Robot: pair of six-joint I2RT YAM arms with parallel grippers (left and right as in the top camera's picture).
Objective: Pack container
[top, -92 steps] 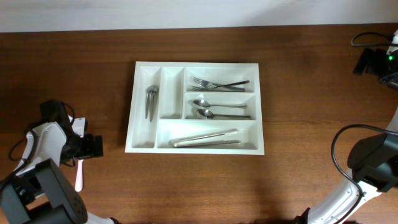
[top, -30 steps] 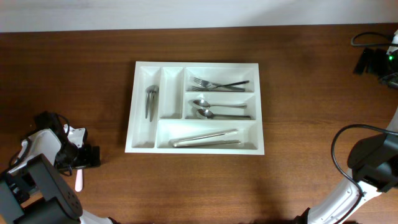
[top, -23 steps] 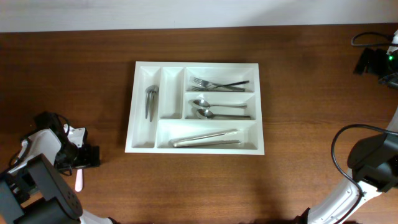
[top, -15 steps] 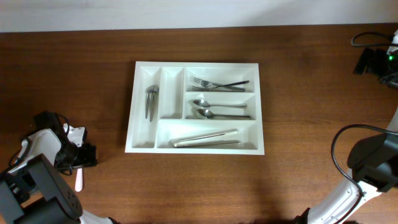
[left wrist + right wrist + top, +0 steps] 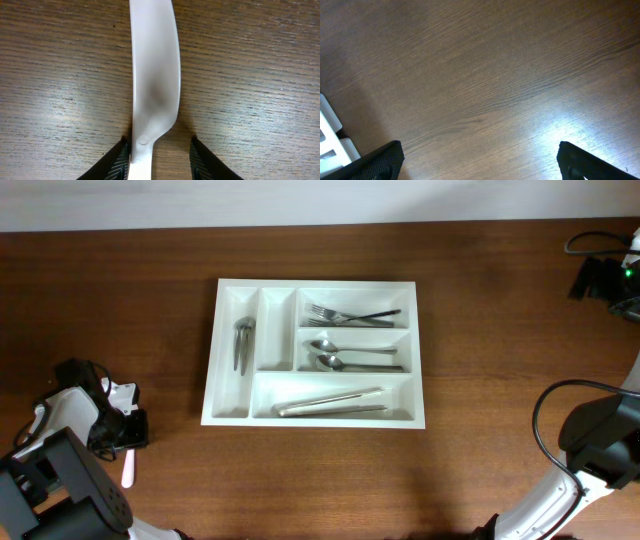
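Observation:
The white container (image 5: pixel 315 283) lies in the middle of the wooden table with metal forks (image 5: pixel 350 315), spoons (image 5: pixel 345 355), long metal pieces (image 5: pixel 330 402) and one utensil (image 5: pixel 242 342) in its slots. A white plastic utensil (image 5: pixel 154 75) lies flat on the table at the far left (image 5: pixel 127 470). My left gripper (image 5: pixel 159 143) straddles its narrow part, low over the wood. The left finger (image 5: pixel 120 157) touches the utensil. A gap of bare wood shows before the right finger (image 5: pixel 200 157). My right gripper (image 5: pixel 480 160) hangs wide open over bare wood, holding nothing.
The right arm (image 5: pixel 600 440) stands at the table's right edge, with cables and a black unit (image 5: pixel 600 278) at the far right corner. A white edge (image 5: pixel 330 135) shows at the left of the right wrist view.
My left arm has drawn down and left along the utensil, and its jaws have narrowed in around it. The right arm and the container's contents have not moved.

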